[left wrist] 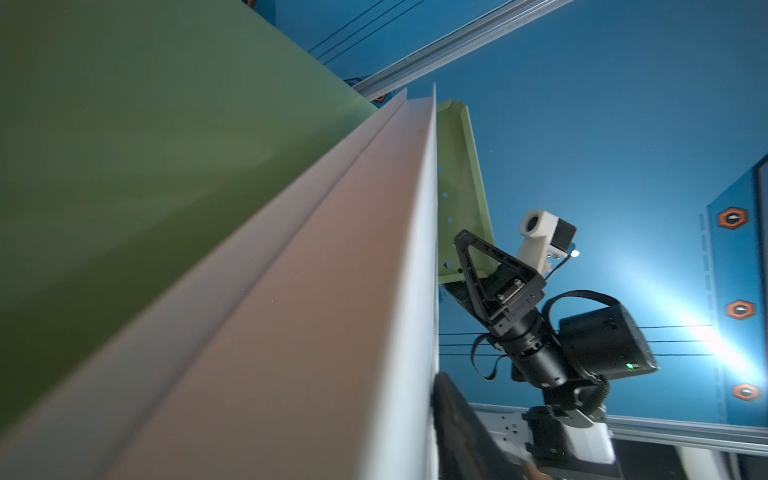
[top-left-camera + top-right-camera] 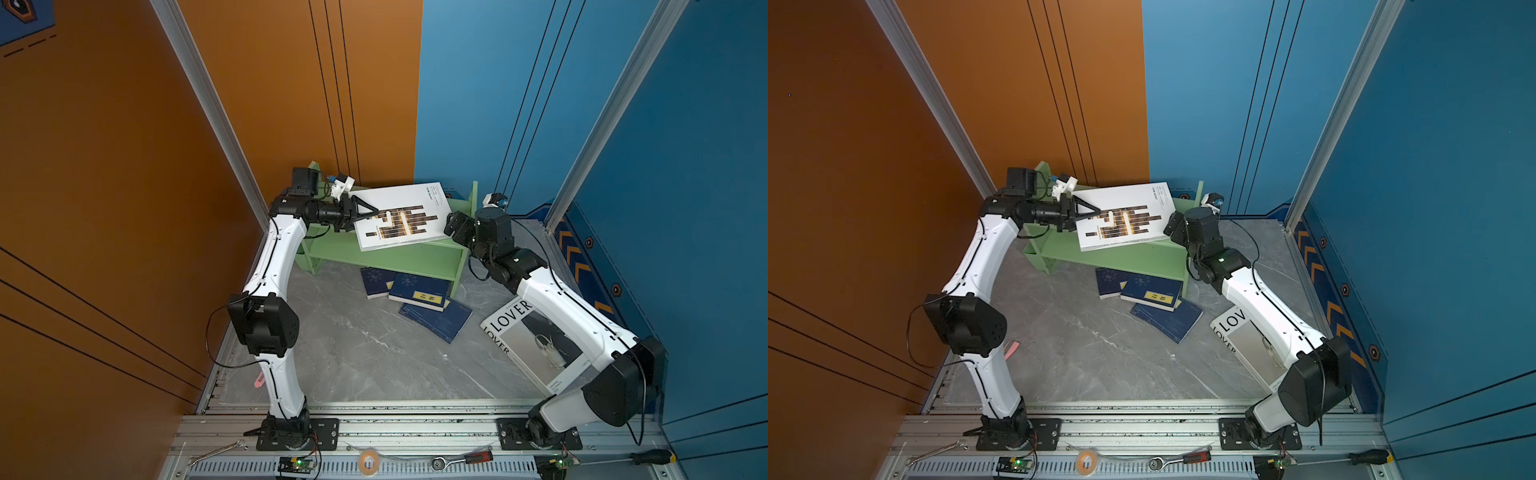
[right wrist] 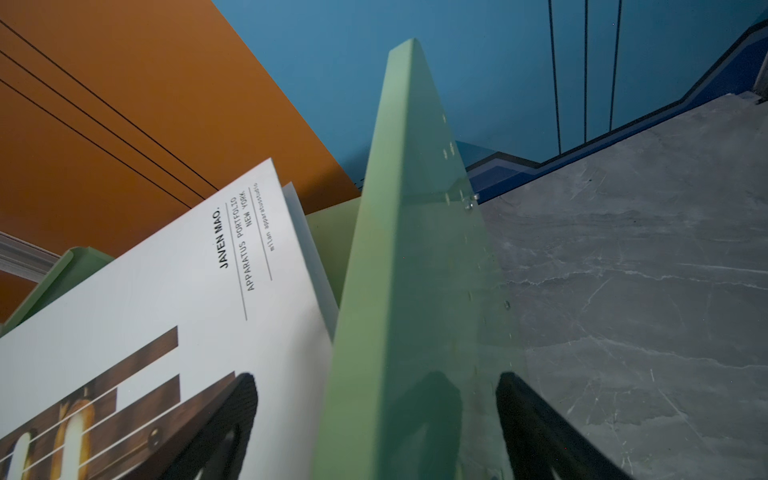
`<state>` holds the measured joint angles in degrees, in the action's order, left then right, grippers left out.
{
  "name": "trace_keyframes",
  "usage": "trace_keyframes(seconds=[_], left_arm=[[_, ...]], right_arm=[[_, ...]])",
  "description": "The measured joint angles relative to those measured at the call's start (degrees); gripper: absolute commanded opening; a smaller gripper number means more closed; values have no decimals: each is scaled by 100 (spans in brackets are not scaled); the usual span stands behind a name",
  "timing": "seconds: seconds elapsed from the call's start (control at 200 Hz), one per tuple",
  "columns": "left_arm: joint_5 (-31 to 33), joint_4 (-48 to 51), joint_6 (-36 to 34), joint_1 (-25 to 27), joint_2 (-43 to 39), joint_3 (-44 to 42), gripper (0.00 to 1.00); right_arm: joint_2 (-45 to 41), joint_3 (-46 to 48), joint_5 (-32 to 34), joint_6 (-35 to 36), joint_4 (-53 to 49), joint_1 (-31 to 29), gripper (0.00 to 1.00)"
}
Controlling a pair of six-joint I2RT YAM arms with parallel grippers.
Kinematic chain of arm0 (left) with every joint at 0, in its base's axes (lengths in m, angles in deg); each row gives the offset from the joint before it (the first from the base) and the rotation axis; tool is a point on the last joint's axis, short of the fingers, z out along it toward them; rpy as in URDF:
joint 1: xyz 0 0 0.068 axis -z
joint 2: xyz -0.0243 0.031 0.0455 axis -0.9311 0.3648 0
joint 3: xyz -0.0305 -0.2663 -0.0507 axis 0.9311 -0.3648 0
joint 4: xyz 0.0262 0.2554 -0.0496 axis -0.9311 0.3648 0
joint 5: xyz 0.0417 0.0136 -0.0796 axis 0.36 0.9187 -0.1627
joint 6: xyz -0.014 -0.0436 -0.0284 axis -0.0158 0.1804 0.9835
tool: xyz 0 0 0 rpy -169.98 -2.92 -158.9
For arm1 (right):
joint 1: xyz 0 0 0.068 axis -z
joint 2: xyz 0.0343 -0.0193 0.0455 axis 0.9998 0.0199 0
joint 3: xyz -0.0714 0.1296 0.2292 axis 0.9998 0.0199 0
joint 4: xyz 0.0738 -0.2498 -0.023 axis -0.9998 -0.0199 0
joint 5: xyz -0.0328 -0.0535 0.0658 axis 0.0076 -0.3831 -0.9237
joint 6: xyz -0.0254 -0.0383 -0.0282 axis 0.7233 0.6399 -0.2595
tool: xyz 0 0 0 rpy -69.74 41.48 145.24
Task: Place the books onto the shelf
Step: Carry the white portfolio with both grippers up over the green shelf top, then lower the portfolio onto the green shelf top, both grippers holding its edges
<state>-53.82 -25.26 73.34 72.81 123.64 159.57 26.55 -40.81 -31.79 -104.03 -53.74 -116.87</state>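
Top views both show the left gripper (image 2: 362, 216) at centre-left, its fingers straddling the left edge of the black-gold patterned white book (image 2: 399, 216). Whether they clamp it or stand loose I cannot tell. That book lies tilted across the top of the green shelf (image 2: 386, 257), not yet seated. Right of it, the right gripper (image 2: 449, 228) is spread wide astride the shelf's side panel (image 3: 415, 249), holding nothing. Three navy books (image 2: 419, 291) and the LOVER book (image 2: 523, 332) wait on the bench (image 2: 353, 353). Placing the first book seems in hand; next it likely needs settling between the panels.
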Motion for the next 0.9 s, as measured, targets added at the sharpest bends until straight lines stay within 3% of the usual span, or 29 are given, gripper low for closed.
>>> trace_keyframes(seconds=[0.085,0.365,0.566,0.646,0.781,0.806,0.901], left_arm=[[365,166,-85,0,74,173,63],[1735,374,-238,61,81,286,68],[2013,365,-243,219,81,315,68],[2096,321,-286,256,48,278,76],[2496,214,-348,258,-345,-142,85],[2557,140,-321,240,-496,-332,91],[2662,-229,-136,118,-1132,-1161,93]], right_arm=[[63,-72,22,-35,-52,4,90],[96,-129,79,-59,-201,-2,88],[90,-129,81,-59,-345,-24,88],[66,-118,79,-59,-378,-26,88],[-11,13,79,-57,-490,-39,88],[-33,46,79,-57,-525,-39,88],[-111,140,81,-57,-590,-39,88]])
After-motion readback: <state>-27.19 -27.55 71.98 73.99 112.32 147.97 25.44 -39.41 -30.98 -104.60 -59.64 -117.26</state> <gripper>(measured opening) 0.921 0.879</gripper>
